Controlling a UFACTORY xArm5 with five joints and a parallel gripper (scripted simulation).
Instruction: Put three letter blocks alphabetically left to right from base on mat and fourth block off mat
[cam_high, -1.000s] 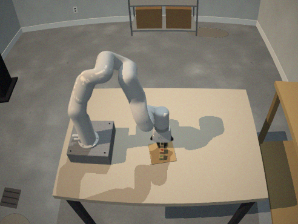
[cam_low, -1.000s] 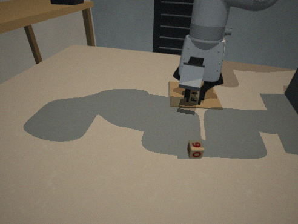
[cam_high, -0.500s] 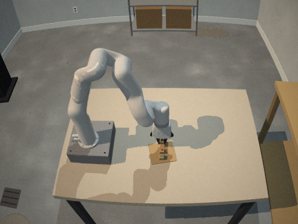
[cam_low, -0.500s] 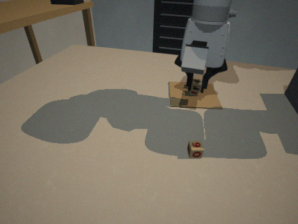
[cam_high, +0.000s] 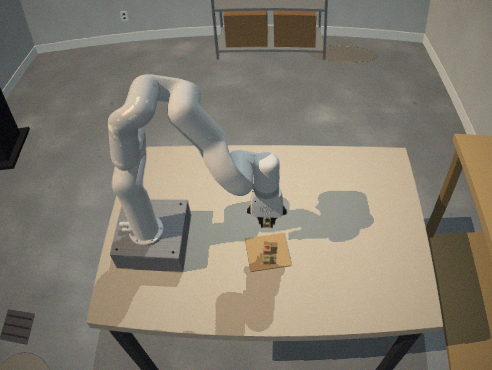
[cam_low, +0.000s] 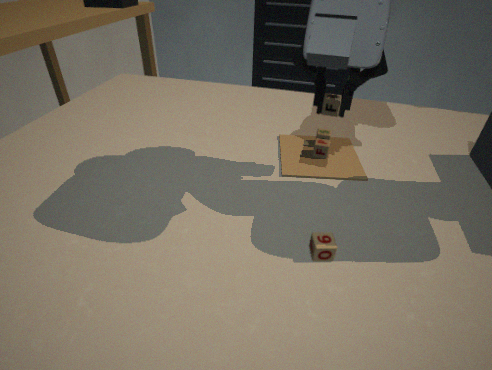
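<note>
My gripper (cam_low: 332, 107) is shut on a letter block (cam_low: 332, 105) whose side facing the camera shows a dark F. It holds the block in the air above the tan mat (cam_low: 322, 159). In the top view the gripper (cam_high: 268, 221) hangs just above the mat's (cam_high: 268, 251) upper edge. Two blocks stand close together on the mat: one with a red letter on its side (cam_low: 322, 148) and one with green on top behind it (cam_low: 323, 133). A fourth block with red 9 and 0 (cam_low: 323, 246) lies on the table, well off the mat.
The robot's grey base (cam_high: 150, 235) stands on the table's left part. A wooden side table (cam_high: 472, 200) stands beyond the table's right edge. The arm hides the table behind it in the top view.
</note>
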